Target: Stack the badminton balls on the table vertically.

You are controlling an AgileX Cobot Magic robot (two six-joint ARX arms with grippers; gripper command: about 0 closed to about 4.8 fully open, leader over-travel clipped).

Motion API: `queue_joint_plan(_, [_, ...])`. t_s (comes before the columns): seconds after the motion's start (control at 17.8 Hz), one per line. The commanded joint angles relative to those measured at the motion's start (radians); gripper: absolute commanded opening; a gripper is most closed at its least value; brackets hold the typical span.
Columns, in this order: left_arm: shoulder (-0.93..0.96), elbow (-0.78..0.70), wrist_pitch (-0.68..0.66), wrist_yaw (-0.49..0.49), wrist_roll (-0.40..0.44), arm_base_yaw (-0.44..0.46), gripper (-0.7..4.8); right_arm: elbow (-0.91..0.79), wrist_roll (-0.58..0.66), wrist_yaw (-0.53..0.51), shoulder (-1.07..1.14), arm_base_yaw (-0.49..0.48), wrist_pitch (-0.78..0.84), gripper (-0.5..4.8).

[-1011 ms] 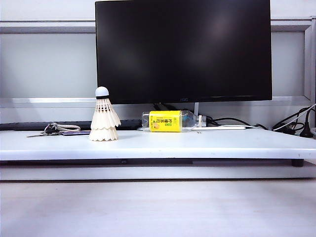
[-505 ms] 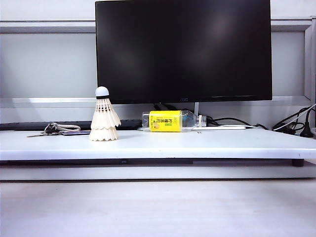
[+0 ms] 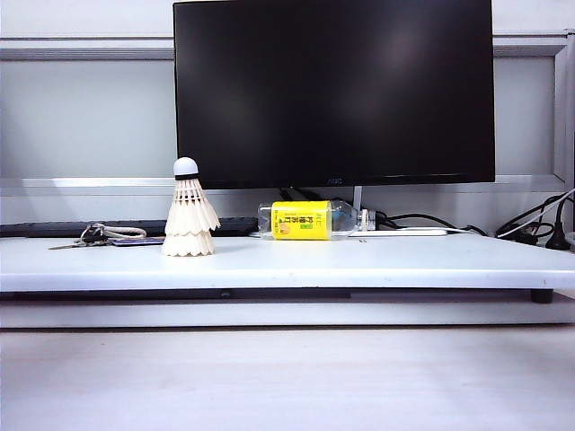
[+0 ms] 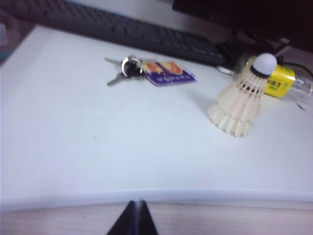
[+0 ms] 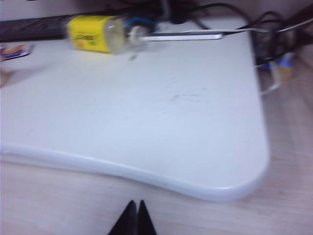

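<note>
Black, pointed fingers (image 4: 134,220)

Both arms out of exterior view. Left gripper (image 4: 135,218) and right gripper (image 5: 133,218) cut by frame edge, only pressed-together tips visible. Right wrist view blurred; bottle (image 5: 103,33) label unreadable.
</note>
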Motion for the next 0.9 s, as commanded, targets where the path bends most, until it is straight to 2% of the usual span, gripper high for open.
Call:
queue_joint_plan(0.06, [-0.003, -0.017, 0.015, -0.029, 0.022, 0.0, 0.17, 0.0, -0.002, 0.03, -0.002, 0.0, -0.002, -0.06])
queue_joint_plan(0.22, [-0.003, -0.017, 0.015, -0.057, 0.059, 0.0, 0.17, 0.0, -0.002, 0.029, -0.002, 0.0, -0.001, -0.06])
queue_joint_plan(0.34, [-0.003, -0.017, 0.014, -0.109, 0.064, 0.0, 0.17, 0.0, -0.014, 0.029, -0.002, 0.0, -0.001, -0.05])
queue_joint_plan(0.62, [-0.003, -0.017, -0.005, -0.204, 0.092, 0.0, 0.17, 0.0, -0.203, 0.02, -0.002, 0.001, -0.005, -0.05])
queue_joint_plan(0.9, [-0.003, -0.017, -0.006, -0.204, 0.106, 0.0, 0.2, 0.0, -0.294, -0.13, -0.002, 0.001, -0.014, -0.05])
